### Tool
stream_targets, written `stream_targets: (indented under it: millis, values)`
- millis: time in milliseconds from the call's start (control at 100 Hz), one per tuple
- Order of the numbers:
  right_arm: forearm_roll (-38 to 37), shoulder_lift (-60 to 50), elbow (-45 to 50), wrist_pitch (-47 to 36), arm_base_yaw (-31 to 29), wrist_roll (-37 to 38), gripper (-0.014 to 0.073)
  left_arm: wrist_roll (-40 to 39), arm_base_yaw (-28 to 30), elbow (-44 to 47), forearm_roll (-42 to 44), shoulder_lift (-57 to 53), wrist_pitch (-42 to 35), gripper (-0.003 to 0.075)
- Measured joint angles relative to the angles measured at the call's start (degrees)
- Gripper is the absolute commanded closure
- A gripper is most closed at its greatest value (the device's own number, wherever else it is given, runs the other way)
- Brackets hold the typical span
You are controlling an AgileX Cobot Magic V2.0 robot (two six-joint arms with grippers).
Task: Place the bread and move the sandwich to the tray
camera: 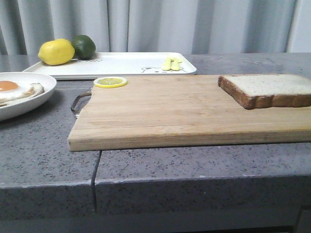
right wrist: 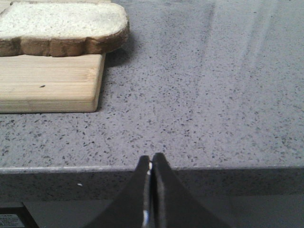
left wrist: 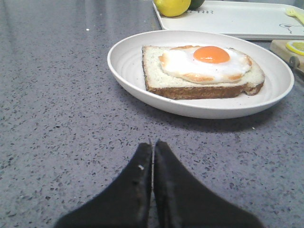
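1. The bread [camera: 267, 90] is lying flat on the right end of the wooden cutting board [camera: 170, 114], its corner overhanging the board's edge in the right wrist view. Nothing is gripping it; the first step looks not yet begun.
2. The right gripper [right wrist: 151, 164] is hovering at the tabletop [camera: 43, 160] edge, near the slice but apart from it, jaws pressed together and holding nothing. Judging from that, the next move is calling for the jaws to part, then reach in to the slice's exposed corner.
3. The sandwich [left wrist: 202, 71] is sitting open-faced in the white dish [left wrist: 123, 61]: one slice, fried egg on top, no upper slice yet. The bread is probably going there.
4. The left gripper [left wrist: 153, 152] is waiting just short of the dish, jaws likewise closed and empty.
5. The tray [camera: 126, 63] is lying behind board and dish, carrying a lemon [camera: 56, 52], a lime [camera: 84, 46] and some small pale yellow pieces [camera: 172, 63]; its middle is bare.
6. A lemon slice [camera: 110, 82] is resting on the board's far left corner.
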Motion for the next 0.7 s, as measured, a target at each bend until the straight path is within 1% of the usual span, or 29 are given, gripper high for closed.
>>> stream_targets:
  millis: [610, 700]
  values:
    - [0.00, 0.00, 0.00, 0.00, 0.00, 0.00, 0.0655, 0.00, 0.00, 0.00, 0.00, 0.00, 0.00, 0.0740]
    - [0.00, 0.00, 0.00, 0.00, 0.00, 0.00, 0.0655, 0.00, 0.00, 0.00, 1.22, 0.00, -0.28, 0.0740]
